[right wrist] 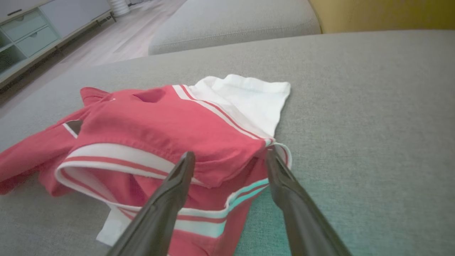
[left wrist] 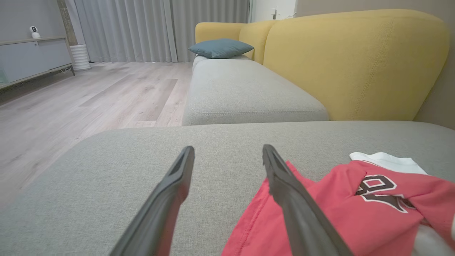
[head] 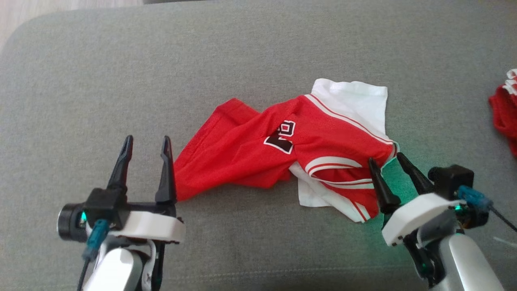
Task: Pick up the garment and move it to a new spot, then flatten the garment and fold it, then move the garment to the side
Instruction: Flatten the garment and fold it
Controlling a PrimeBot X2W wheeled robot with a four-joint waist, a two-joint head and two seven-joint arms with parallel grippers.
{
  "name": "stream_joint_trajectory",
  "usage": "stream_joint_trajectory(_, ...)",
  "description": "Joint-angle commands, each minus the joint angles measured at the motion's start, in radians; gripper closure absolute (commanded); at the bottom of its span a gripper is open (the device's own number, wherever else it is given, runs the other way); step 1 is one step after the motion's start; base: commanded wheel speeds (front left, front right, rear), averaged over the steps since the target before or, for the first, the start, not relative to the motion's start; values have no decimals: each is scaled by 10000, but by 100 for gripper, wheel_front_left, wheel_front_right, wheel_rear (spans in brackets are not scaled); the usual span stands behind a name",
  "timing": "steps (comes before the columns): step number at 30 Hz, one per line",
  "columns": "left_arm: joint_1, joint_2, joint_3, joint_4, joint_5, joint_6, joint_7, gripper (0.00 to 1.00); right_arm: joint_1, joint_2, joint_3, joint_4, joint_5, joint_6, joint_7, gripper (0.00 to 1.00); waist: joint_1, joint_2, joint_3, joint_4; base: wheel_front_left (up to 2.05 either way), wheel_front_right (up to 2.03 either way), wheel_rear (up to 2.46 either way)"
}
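A crumpled red garment (head: 258, 151) with white trim, white panels and a black number patch lies on the grey cushion (head: 250, 52). My left gripper (head: 147, 141) stands open at the garment's lower left end, its right finger against the red hem; the left wrist view shows that garment (left wrist: 341, 213) just right of the fingers. My right gripper (head: 386, 158) is open at the garment's right edge, one finger over the striped trim. In the right wrist view the garment (right wrist: 170, 128) bunches in front of and between the open fingers (right wrist: 163, 209).
Another red and white piece of cloth (head: 505, 111) lies at the cushion's right edge. A yellow sofa back (left wrist: 348, 60), a second grey seat with a blue pillow (left wrist: 220, 48), wood floor (left wrist: 71, 99) and a low cabinet (left wrist: 32, 57) lie beyond.
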Motion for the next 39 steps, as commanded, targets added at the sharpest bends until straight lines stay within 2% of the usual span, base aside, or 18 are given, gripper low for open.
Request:
stream_joint_trajectory(1, -449, 66, 343, -225, 140, -52, -121, 0, -336, -53, 240, -147, 190, 39, 45, 0, 0, -1, 63, 53, 0, 0, 0)
stream_joint_trajectory(4, -492, -19, 369, -174, 190, -123, -121, 0, -622, -8, 440, 229, 732, 39, 93, 0, 0, -1, 115, 99, 0, 0, 0)
stream_joint_trajectory(5, -498, -43, 381, -161, 208, -141, -122, 0, -685, -18, 488, 302, 896, 39, 108, 29, 0, -1, 127, 107, 0, 0, 0)
stream_joint_trajectory(6, -502, -66, 395, -152, 225, -158, -122, 0, -738, -50, 561, 330, 1066, 39, 95, 78, 0, -1, 137, 116, 0, 0, 0)
stream_joint_trajectory(7, -502, -87, 411, -144, 243, -173, -122, 0, -763, -57, 589, 335, 1318, 39, 78, 100, 0, -1, 142, 121, 0, 0, 0)
stream_joint_trajectory(12, -494, -157, 524, -136, 337, -252, -122, 0, -692, -382, 407, -37, 1845, 39, -285, 100, 0, -1, 141, 95, 0, 0, 0)
stream_joint_trajectory(16, -444, -217, 602, -129, 412, -306, -122, 0, -318, -761, -14, -440, 1753, 39, -285, 100, 0, -1, 89, 32, 0, 0, 0)
stream_joint_trajectory(25, -392, -320, 706, -73, 538, -469, -122, 0, 1019, -1646, -1012, -555, 686, 39, 1181, 100, 0, -1, 79, -73, 0, 0, 0)
stream_joint_trajectory(30, -387, -343, 762, 2, 569, -523, -122, 0, 1411, -1657, -1258, -522, 269, 39, 1385, 100, 0, -1, 67, -95, 0, 0, 0)
stream_joint_trajectory(35, -317, -345, 809, 121, 579, -570, -122, 0, 1483, -1342, -1479, -609, -164, 39, 1183, 100, 0, -1, -7, -173, 0, 0, 0)
stream_joint_trajectory(36, -310, -348, 806, 155, 579, -583, -122, 0, 1461, -1247, -1569, -633, -236, 39, 1001, 27, 0, -1, -35, -179, 0, 0, 0)
stream_joint_trajectory(37, -302, -353, 800, 186, 578, -595, -122, 0, 1428, -1138, -1660, -703, -311, 39, 758, 0, 0, -1, -67, -181, 0, 0, 0)
stream_joint_trajectory(39, -284, -359, 792, 236, 578, -614, -122, 0, 1366, -902, -1857, -980, -465, 39, 95, 0, 0, -1, -124, -182, 0, 0, 0)
